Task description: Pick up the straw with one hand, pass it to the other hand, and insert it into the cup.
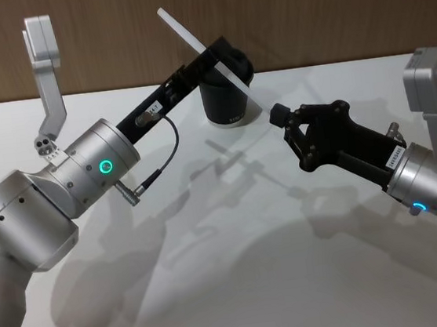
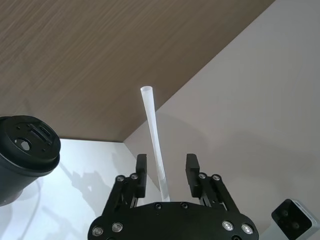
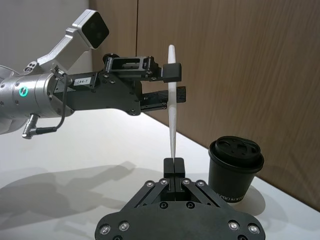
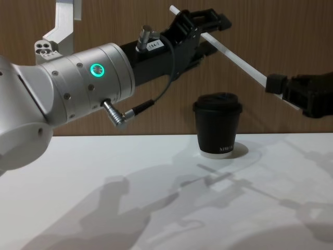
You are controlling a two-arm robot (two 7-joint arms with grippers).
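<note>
The right gripper (image 1: 278,114) is pinching its jaws shut on the lower end of the long, thin white plastic straw (image 1: 234,83). It is holding the straw slanted in the air near the small black lidded paper cup (image 1: 225,107), which is standing on the white counter (image 1: 215,274). The left gripper (image 2: 166,162) is straddling the straw higher up, its jaws open.

Head camera: mounted high, looking forward and down on the table (image 1: 219,305), moderate range. Chest camera: lower, facing level across the table to the wall (image 4: 291,31); left arm (image 4: 83,83) close and large. Left wrist camera: directly behind the left gripper (image 2: 166,160), sighting along the straw (image 2: 154,135) at close range. Right wrist camera: likewise behind the right gripper (image 3: 173,162) (it faces the left arm). All four views share the cup (image 1: 223,104) and straw.
</note>
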